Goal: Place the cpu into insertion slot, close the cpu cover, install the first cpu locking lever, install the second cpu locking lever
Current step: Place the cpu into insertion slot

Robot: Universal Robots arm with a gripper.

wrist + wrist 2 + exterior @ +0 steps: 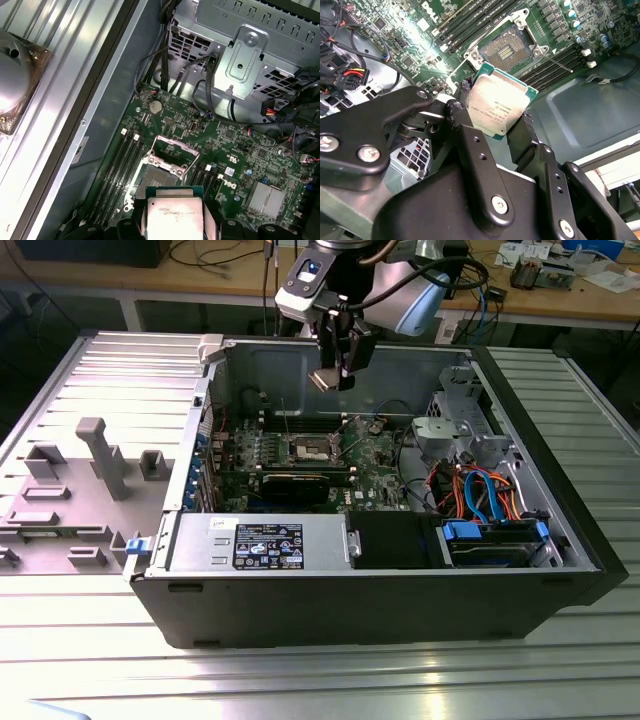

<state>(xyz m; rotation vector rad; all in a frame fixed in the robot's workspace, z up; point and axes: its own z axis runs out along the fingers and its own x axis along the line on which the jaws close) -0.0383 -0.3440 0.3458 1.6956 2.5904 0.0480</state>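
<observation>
A robotics workshop: an opened computer case (380, 612) on a ribbed metal counter (300, 680), a cable-strewn wooden counter (230, 285) behind

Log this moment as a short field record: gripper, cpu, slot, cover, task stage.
gripper: shut on the cpu, hanging above the open computer case
cpu: gripped by two opposite edges, silver-grey top facing the second wrist view, clear of the board
insertion slot: empty, dark contact field exposed, on the green motherboard
cpu cover: appears swung open, not lying over the slot
stage: cpu not yet placed; cover not closed
</observation>
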